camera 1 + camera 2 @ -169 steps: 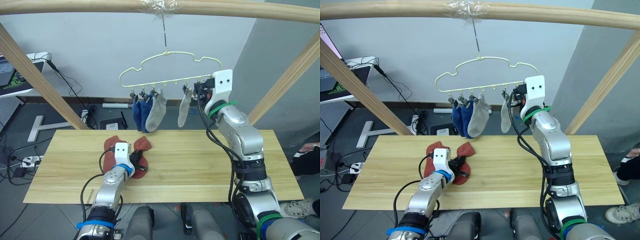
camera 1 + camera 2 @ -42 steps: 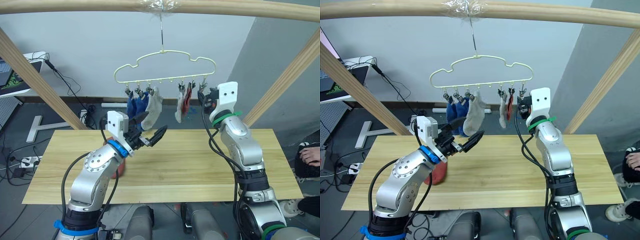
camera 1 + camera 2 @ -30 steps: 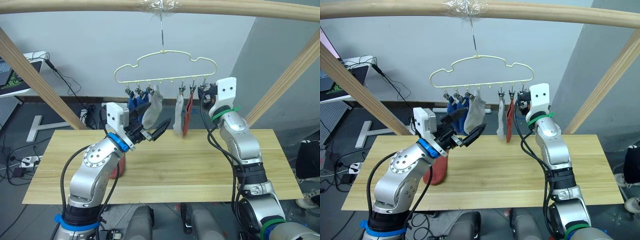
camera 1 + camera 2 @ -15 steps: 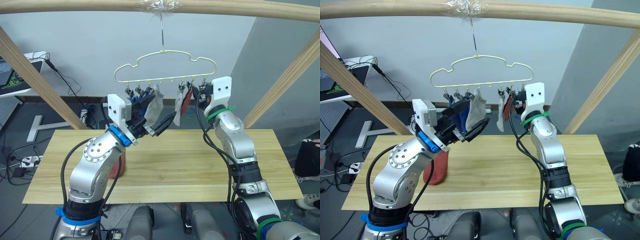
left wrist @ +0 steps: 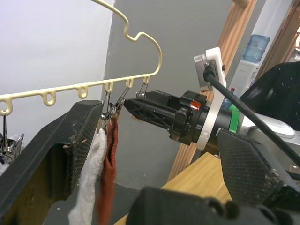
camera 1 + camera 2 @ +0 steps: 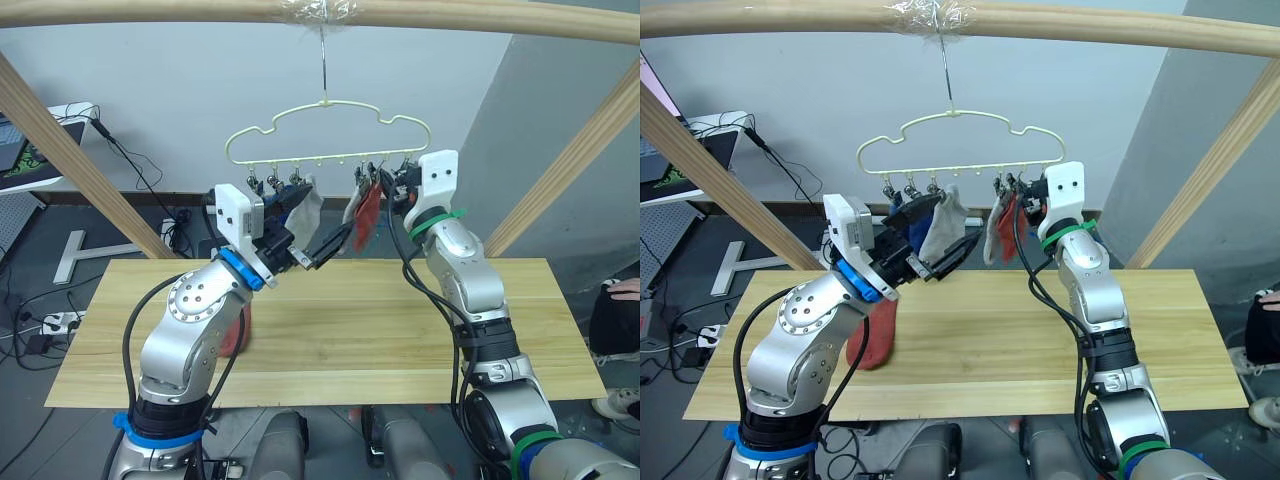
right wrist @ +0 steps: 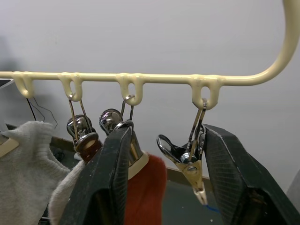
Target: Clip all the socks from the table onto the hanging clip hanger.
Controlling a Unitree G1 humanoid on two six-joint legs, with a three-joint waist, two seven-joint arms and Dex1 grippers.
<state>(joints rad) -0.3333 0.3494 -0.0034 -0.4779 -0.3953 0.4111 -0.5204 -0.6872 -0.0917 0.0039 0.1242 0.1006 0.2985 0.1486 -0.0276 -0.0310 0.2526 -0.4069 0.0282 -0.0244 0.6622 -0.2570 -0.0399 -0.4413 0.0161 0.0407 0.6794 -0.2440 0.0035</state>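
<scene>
From the head views, the pale-yellow wire clip hanger [image 6: 325, 135] is hanging by its hook from a thick wooden pole [image 6: 320, 14]. Blue socks [image 6: 908, 212], a grey sock [image 6: 939, 232], another grey sock [image 6: 993, 235] and a rust-red sock [image 6: 367, 215] are dangling from its clips. The last rust-red sock [image 6: 873, 336] is lying under the raised left arm, on the plank table [image 6: 400, 330].

The left gripper [image 6: 318, 238] is reaching up toward the hung socks, its fingers spread wide and holding nothing. The right gripper [image 6: 392, 185] is stretching up to the hanger's right end.

The left wrist view is showing the hanger's cloud-like curve, and soft knit hanging limp.

The right wrist view is showing the shiny empty metal clip [image 7: 187, 161] sitting between the right gripper's parted black fingers [image 7: 110, 183], untouched.
</scene>
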